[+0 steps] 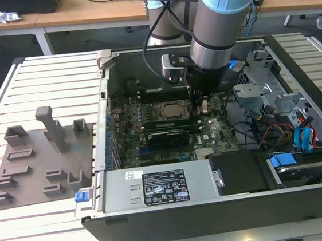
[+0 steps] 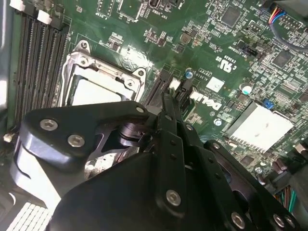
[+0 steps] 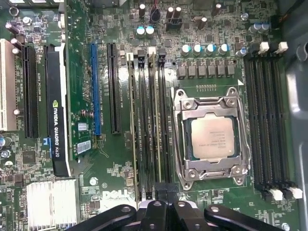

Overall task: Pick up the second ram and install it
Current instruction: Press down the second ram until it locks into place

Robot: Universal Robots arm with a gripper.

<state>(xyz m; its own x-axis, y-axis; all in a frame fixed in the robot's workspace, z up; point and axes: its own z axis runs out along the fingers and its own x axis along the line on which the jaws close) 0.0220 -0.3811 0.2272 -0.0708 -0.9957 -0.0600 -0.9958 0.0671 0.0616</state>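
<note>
My gripper (image 1: pixel 202 107) is down inside the open computer case, over the motherboard (image 3: pixel 120 159) beside the processor socket (image 3: pixel 211 137). Its black fingers are shut together with nothing seen between them. Their tips (image 2: pixel 166 101) sit at the end of the row of memory slots. In the first wrist view a narrow green stick, which I take for the second ram (image 3: pixel 155 120), stands in the slot in line with my gripper (image 3: pixel 161 192). Whether the tips touch it I cannot tell. The grey holder tray (image 1: pixel 33 168) lies on the slatted table at the exterior view's left.
A black graphics card (image 3: pixel 57 110) stands in a slot beyond the blue slot (image 3: pixel 96 86). Another bank of memory slots (image 3: pixel 267 115) lies past the socket. Drive cages and cables (image 1: pixel 277 131) fill the case's right side, and the power supply (image 1: pixel 156 187) spans its front.
</note>
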